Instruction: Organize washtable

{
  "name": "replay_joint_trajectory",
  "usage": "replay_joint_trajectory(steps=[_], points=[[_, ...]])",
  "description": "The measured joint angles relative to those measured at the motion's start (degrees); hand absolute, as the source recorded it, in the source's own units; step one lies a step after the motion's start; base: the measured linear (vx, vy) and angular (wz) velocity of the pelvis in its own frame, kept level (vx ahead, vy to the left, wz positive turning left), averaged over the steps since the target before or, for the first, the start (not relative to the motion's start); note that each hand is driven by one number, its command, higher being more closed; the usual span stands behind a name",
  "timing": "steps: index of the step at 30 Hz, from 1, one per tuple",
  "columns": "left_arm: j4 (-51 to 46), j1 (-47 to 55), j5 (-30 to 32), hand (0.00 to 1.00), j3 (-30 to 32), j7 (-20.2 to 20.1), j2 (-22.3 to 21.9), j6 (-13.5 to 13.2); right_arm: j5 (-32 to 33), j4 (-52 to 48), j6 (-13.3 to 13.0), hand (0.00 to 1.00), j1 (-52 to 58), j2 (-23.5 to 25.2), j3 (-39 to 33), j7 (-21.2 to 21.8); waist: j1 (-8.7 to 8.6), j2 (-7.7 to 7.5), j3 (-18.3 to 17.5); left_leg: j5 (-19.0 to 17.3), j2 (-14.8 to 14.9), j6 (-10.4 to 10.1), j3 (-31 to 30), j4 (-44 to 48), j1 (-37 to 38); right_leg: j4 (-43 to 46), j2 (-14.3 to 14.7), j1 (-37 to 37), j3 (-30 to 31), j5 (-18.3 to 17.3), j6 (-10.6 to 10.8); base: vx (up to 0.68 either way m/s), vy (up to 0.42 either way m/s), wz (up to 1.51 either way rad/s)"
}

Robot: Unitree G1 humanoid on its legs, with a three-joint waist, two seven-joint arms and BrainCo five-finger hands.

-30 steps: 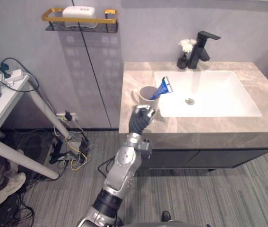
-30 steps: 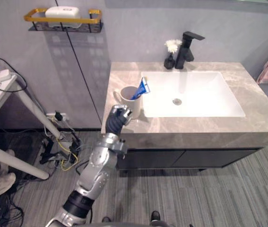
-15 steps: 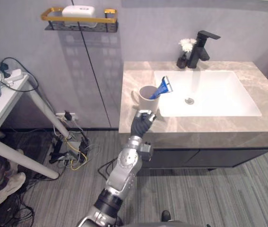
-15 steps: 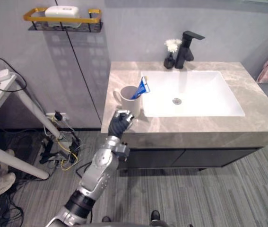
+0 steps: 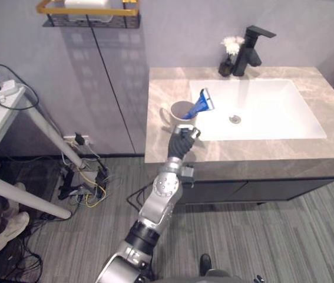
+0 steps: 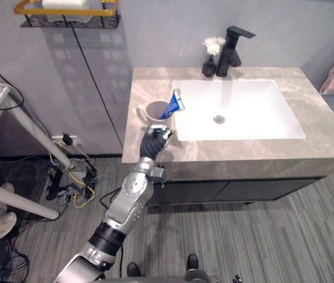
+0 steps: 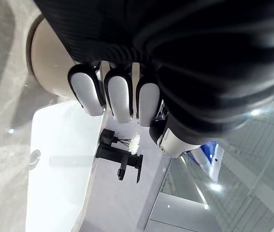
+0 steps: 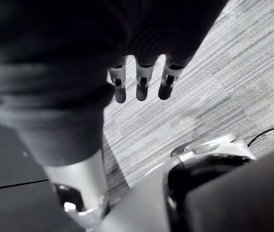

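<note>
Left hand [image 5: 182, 143] now squarely before cup [image 5: 176, 119] with blue tube [image 5: 201, 103], fingers closed, empty.

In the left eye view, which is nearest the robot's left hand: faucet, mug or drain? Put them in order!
1. Mug, on the counter just beyond the left hand.
2. Drain, in the white basin, to the right.
3. Faucet, far at the back.

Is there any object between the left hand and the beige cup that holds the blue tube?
Nothing visible does. The left hand is at the front edge of the grey marble counter, close before the beige ceramic cup holding the blue tube.
</note>
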Motion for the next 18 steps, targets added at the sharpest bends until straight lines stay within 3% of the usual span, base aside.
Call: replay_joint_trajectory(steps=[18], points=[[2.6, -1.4, -0.1, 1.0, 0.9, 0.6, -0.5, 0.1, 0.7, -1.2, -0.1, 0.0, -0.2, 0.1, 0.3, 0.0, -0.14, -0.24, 1.4, -1.2, 0.2, 0.5, 0.3, 2.6, -2.2, 0.9, -0.1, -1.8, 0.7, -0.2, 0.1, 0.0, -0.001, -0.01]])
